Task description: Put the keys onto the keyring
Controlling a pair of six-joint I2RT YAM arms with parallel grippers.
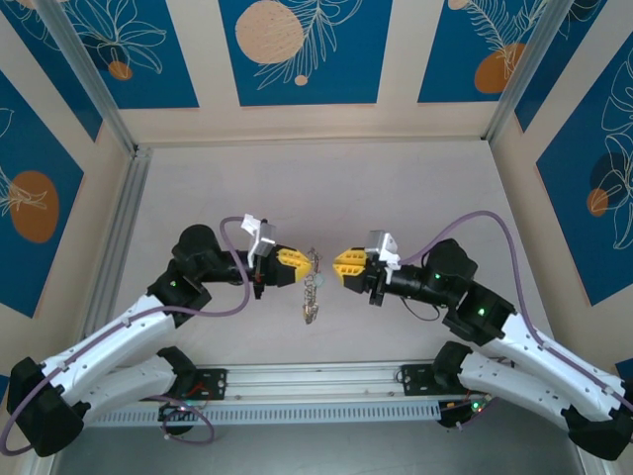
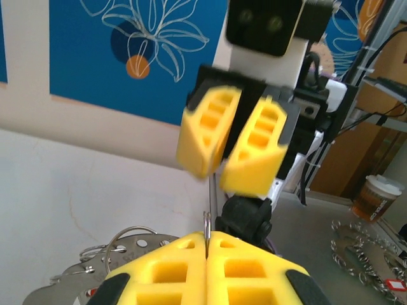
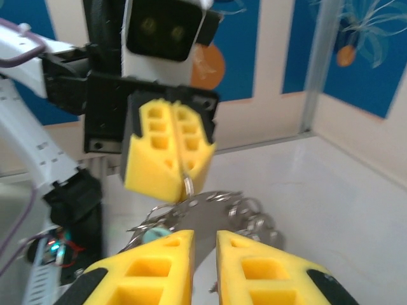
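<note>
Grips the keyring (image 1: 316, 284) tight in the shut left gripper (image 1: 300, 265) by its top edge, lets it dangle long axis down between the two arms, and points the narrowly parted right gripper (image 1: 336, 264) straight at it from just beside, with the teal key (image 3: 156, 236) nearest those tips.

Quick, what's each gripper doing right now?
Left gripper: closed, holding the keyring.
Right gripper: open, right by the keyring.

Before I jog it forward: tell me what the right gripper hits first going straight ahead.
Most likely the keyring, which hangs from the shut left gripper just ahead of the right gripper and its open fingers. The left gripper sits behind the keyring, though exact depth is unclear.
</note>
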